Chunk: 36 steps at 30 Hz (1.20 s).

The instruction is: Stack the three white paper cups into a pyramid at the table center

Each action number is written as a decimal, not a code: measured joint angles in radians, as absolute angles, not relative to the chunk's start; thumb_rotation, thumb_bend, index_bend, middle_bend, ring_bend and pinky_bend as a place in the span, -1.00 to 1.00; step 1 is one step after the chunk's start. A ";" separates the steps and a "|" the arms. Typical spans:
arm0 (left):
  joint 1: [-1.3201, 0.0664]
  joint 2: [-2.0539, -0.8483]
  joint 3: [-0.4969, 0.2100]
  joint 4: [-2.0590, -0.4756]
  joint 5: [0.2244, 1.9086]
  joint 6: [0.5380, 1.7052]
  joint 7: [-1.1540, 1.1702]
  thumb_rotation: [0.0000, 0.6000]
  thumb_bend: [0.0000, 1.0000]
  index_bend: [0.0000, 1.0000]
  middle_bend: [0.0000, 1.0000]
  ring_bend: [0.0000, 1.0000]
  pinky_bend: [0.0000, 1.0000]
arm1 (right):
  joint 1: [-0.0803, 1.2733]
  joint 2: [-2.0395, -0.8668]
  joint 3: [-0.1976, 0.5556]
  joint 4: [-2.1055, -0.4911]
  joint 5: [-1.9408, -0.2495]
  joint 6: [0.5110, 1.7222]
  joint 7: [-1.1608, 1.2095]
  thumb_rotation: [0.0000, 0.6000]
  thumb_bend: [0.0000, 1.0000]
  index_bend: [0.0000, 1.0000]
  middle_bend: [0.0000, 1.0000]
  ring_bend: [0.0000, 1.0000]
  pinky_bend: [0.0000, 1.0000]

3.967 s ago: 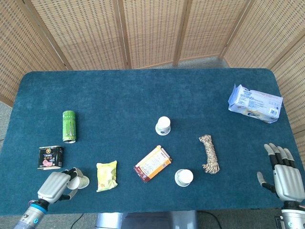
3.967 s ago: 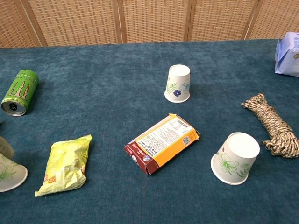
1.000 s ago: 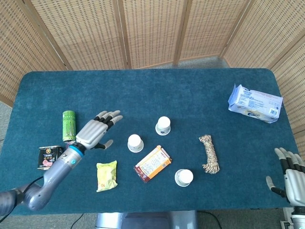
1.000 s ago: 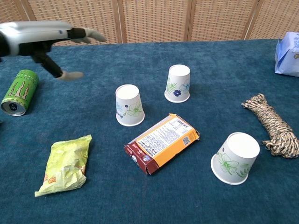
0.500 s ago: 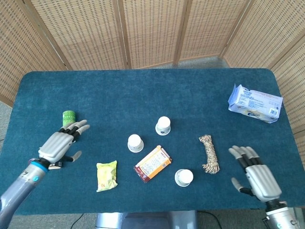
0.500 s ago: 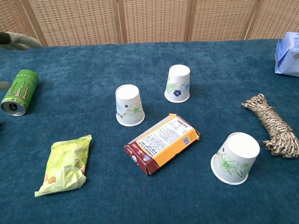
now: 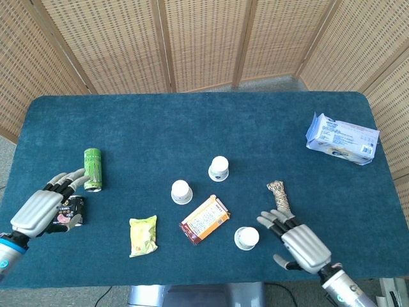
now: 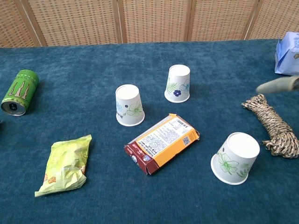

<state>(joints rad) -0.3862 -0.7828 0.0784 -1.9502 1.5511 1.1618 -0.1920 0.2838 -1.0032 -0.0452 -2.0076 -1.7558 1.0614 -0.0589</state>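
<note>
Three white paper cups with leaf prints stand upside down on the blue table. One cup (image 7: pixel 181 192) (image 8: pixel 129 105) is left of centre, a second cup (image 7: pixel 218 168) (image 8: pixel 178 83) is just behind it to the right, and the third cup (image 7: pixel 246 238) (image 8: pixel 235 158) sits near the front edge. My right hand (image 7: pixel 299 247) hovers open just right of the third cup, fingers spread; one fingertip (image 8: pixel 275 85) shows in the chest view. Far off at the table's left side my left hand (image 7: pixel 42 211) is open and holds nothing.
An orange-and-red box (image 7: pixel 204 219) (image 8: pixel 162 142) lies between the cups. A rope coil (image 7: pixel 281 203) (image 8: pixel 271 124) lies right of the third cup. A yellow snack bag (image 7: pixel 143 235), green can (image 7: pixel 92 169), small tin (image 7: pixel 70 210) and a white-blue packet (image 7: pixel 342 138) are also on the table.
My right hand has moved left toward the front cup. My left hand has drawn back further left and up, away from the cup it set down.
</note>
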 measured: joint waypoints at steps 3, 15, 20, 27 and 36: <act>-0.368 -0.771 0.088 -1.942 1.576 1.177 -0.224 1.00 -0.13 -0.92 -1.00 -1.00 -1.00 | 0.318 -1.031 -0.042 -2.020 -1.735 1.004 -0.102 1.00 -0.27 -1.00 -1.00 -1.00 -1.00; -0.329 -0.769 0.097 -1.889 1.605 1.200 -0.283 1.00 -0.13 -0.92 -1.00 -1.00 -1.00 | 0.419 -1.146 -0.010 -2.028 -1.572 0.862 -0.287 1.00 -0.27 -1.00 -1.00 -1.00 -1.00; -0.314 -0.774 0.098 -1.868 1.604 1.206 -0.303 1.00 -0.13 -0.93 -1.00 -1.00 -1.00 | 0.445 -1.180 -0.003 -2.007 -1.515 0.843 -0.343 1.00 -0.27 -1.00 -1.00 -1.00 -1.00; -0.298 -0.778 0.099 -1.848 1.609 1.215 -0.323 1.00 -0.13 -0.94 -1.00 -1.00 -1.00 | 0.468 -1.205 -0.002 -1.984 -1.464 0.841 -0.386 1.00 -0.26 -1.00 -1.00 -1.00 -1.00; -0.281 -0.782 0.100 -1.836 1.618 1.226 -0.336 1.00 -0.13 -0.94 -1.00 -1.00 -1.00 | 0.482 -1.247 -0.020 -1.932 -1.450 0.857 -0.431 1.00 -0.07 -0.68 -0.95 -1.00 -0.28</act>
